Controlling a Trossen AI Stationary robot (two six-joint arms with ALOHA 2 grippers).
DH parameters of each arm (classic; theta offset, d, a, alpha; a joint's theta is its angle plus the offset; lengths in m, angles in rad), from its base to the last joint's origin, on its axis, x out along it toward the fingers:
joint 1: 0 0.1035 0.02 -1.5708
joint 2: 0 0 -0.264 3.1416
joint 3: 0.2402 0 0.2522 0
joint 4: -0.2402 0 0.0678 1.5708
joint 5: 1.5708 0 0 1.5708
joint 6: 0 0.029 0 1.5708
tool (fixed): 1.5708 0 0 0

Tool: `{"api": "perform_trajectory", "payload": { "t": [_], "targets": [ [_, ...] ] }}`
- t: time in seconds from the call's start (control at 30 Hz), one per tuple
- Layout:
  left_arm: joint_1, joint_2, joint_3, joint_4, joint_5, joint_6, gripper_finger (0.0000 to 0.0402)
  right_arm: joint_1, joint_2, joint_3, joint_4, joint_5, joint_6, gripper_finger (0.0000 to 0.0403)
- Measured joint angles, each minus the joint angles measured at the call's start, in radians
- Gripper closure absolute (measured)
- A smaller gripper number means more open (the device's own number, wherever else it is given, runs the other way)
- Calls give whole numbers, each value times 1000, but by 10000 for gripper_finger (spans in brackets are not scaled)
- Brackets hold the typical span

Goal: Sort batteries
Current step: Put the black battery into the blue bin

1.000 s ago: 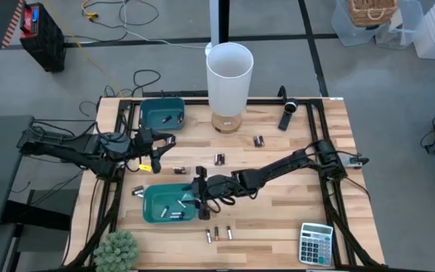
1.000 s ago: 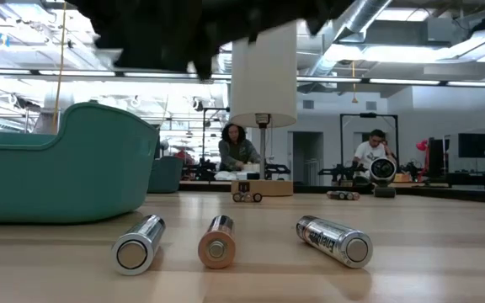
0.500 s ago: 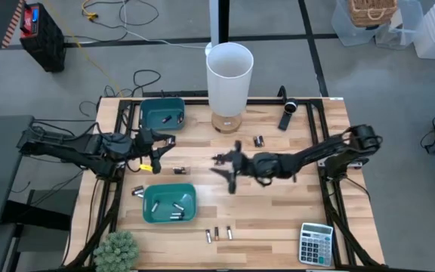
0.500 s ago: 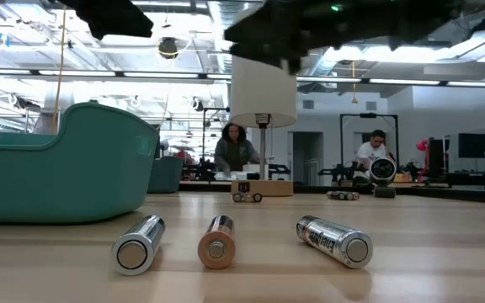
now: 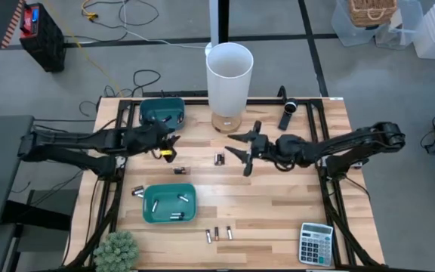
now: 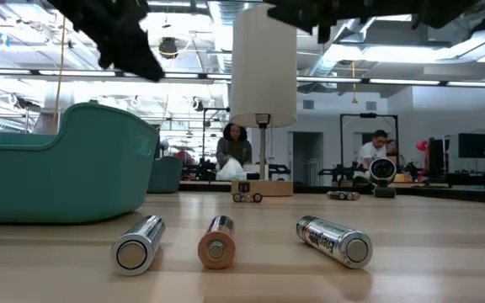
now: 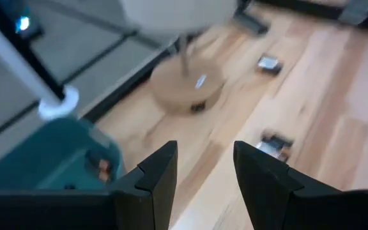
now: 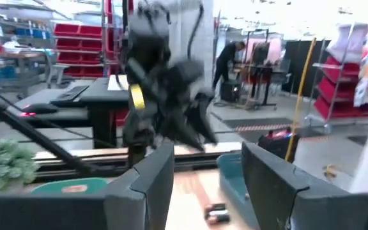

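**Battery sort: mid-table inventory**

We are seeing the right gripper (image 5: 242, 147) hovering over the table's middle, fingers spread, carrying nothing. The left gripper (image 5: 168, 143) is parted too, empty. Teal bin (image 5: 169, 203) near the front edge is holding several batteries (image 5: 177, 215); rear bin (image 5: 161, 112) is holding two. Since before, the right gripper is moving away from the front bin.

my arms are dark, with a yellow band near my left gripper (image 5: 168, 144). two teal bins (image 5: 169, 203) sit on the pale wood table (image 5: 278, 204), beside silvery batteries (image 6: 138, 244) and a white lamp (image 5: 229, 75).
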Motion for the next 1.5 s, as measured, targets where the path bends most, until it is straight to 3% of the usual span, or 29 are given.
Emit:
{"api": "perform_trajectory", "payload": {
  "t": [0.2,0.33,0.5,1.0,1.5],
  "targets": [
    [57,104,0,-11,88,-29,254,4,-46,0,-252,-1,4,207],
    [68,155,0,34,96,-15,254,3,-24,0,-299,-2,36,207],
    [99,179,0,28,110,-19,254,0,14,0,-270,-3,34,207],
    [202,204,0,-328,139,-274,259,-7,16,0,-265,-3,32,207],
    [307,449,0,-333,133,-321,267,-7,16,0,-268,-3,31,207]
  ]
}}
